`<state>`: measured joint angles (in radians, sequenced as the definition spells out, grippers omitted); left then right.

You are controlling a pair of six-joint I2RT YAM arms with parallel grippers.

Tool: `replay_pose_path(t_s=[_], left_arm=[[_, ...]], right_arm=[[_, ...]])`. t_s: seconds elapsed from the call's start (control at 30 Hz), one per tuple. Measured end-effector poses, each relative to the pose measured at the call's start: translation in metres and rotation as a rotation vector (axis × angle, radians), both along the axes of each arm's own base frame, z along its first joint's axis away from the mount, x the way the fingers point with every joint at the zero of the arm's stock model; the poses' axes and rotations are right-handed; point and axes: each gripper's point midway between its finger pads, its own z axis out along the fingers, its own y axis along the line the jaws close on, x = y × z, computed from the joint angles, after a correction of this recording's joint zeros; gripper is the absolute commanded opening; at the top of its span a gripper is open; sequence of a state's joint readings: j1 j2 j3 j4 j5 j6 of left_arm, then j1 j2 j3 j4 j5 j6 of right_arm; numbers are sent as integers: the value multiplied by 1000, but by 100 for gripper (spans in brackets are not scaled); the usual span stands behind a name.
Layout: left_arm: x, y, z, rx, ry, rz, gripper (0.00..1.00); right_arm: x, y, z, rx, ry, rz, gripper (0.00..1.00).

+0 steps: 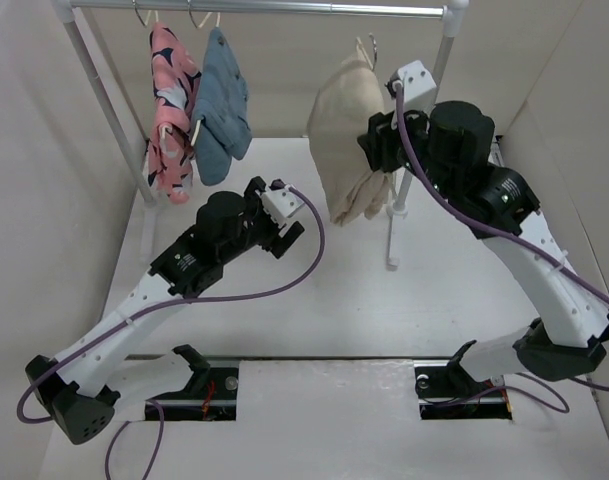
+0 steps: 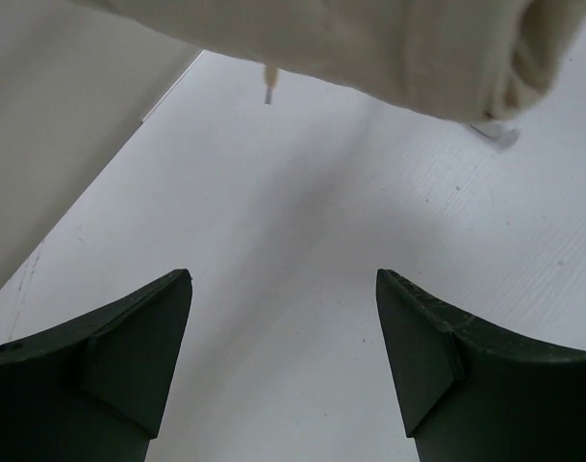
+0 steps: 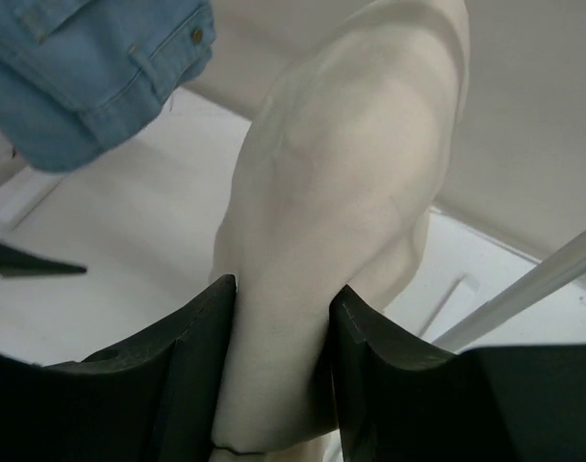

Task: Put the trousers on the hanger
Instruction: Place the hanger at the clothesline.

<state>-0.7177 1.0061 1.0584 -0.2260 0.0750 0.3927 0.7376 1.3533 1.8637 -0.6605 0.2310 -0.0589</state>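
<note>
The beige trousers [image 1: 346,140] hang folded under the right part of the rail, held up off the table. My right gripper [image 1: 376,152] is shut on their side; in the right wrist view the cloth [image 3: 341,192] fills the gap between the two fingers [image 3: 182,371]. A slim hook [image 1: 372,45] shows above the trousers; the rest of the hanger is hidden by the cloth. My left gripper [image 1: 289,225] is open and empty, well above the table left of the trousers. Its wrist view shows the trousers' lower edge [image 2: 389,48] above the open gripper [image 2: 283,318].
A grey rail [image 1: 264,8] on upright posts [image 1: 109,110] spans the back. A pink patterned garment [image 1: 170,110] and a blue denim garment [image 1: 222,105] hang at its left. A rack post and foot [image 1: 394,235] stand just right of the trousers.
</note>
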Motion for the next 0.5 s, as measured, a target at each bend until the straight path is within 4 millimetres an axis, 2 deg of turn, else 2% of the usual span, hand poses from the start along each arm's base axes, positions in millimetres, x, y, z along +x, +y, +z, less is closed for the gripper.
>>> replay_pose_path(t_s=[0.1,0.2,0.37,0.5], left_arm=[[-1,4,1,-8,-1,11,75],[-1,10,4,-18,-8,24,75],[-3,17,-1,-24,-5,43,75],[-2,20,-9,-15,5,52,75]], right_arm=[[25,-3,14,10,-28,-40,0],[50,-6,20,14,-41,-70,0],[83,-11,18,13,-41,-90,0],[102,-16,10,6,-29,-102,0]])
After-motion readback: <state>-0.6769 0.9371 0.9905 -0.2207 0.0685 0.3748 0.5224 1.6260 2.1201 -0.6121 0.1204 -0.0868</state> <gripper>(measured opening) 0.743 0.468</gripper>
